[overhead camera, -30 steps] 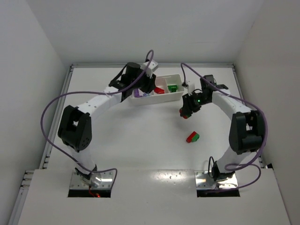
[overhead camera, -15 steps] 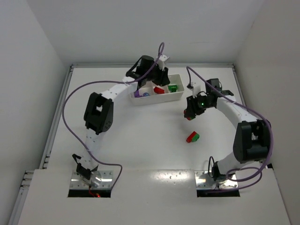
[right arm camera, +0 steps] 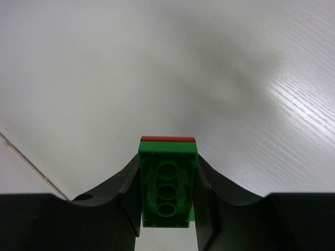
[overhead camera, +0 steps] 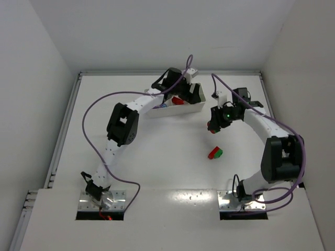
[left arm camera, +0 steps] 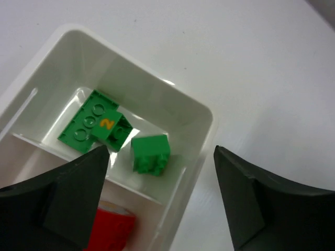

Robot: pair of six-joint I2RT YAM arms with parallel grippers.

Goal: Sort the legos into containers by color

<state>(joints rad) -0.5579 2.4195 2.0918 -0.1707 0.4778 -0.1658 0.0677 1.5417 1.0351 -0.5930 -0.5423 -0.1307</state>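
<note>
Left jaws wide open and empty over the end compartment of the tray [left arm camera: 201,112]. Green bricks lie inside beside 1 green plate [left arm camera: 84,125]. Right jaws closed on green-red stack [right arm camera: 167,183] above tabletop [right arm camera: 157,63]. Likely best: lift left straight up, clear of the walls.

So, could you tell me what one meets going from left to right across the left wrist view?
One dark finger → flat green plate → green brick marked 2 → small green brick → other dark finger. The red brick overlaps the first two, so it is left out.
</note>
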